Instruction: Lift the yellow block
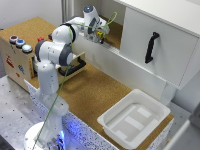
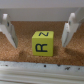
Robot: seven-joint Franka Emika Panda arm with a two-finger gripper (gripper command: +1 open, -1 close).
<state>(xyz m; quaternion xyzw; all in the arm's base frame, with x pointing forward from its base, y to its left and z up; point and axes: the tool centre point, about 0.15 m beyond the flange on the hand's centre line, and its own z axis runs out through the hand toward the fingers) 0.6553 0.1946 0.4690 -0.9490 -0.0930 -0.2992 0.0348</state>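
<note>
The yellow block [image 2: 42,42] is a small cube with black letters on its faces. It sits on a cork surface in the wrist view. My gripper [image 2: 39,45] is open, with one white finger [image 2: 10,31] on one side of the block and the other finger [image 2: 68,29] on the other side, both apart from it. In the exterior view my gripper [image 1: 100,34] reaches into the open cork shelf of the white cabinet. The block is a small yellow patch between the fingers there.
A white ledge [image 2: 42,67] runs along the shelf's edge close to the block. The white cabinet door with a black handle [image 1: 151,47] is on the exterior view's right. A white tray [image 1: 113,125] lies on the cork table. A wooden box with buttons [image 1: 17,47] stands on the exterior view's left.
</note>
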